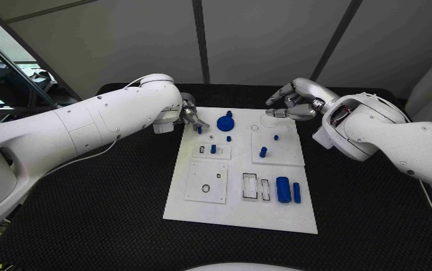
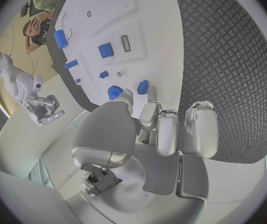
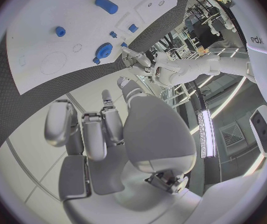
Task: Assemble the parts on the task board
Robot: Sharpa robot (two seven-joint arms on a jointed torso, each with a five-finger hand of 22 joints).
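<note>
Several small blue parts (image 1: 283, 190) sit on the white board (image 1: 234, 211) in the middle of the black worktop (image 1: 108, 221): a toothed wheel (image 1: 225, 122) at the far edge, short pegs (image 1: 263, 152) mid-board, two thicker cylinders at the near right. They look like light, rigid, smooth plastic, apt to roll or slip; each is best pinched across its sides. Left hand (image 1: 191, 117) hovers just left of the wheel, fingers (image 2: 168, 134) loosely curled, empty. Right hand (image 1: 293, 102) hangs over the far right corner, also empty, partly curled.
</note>
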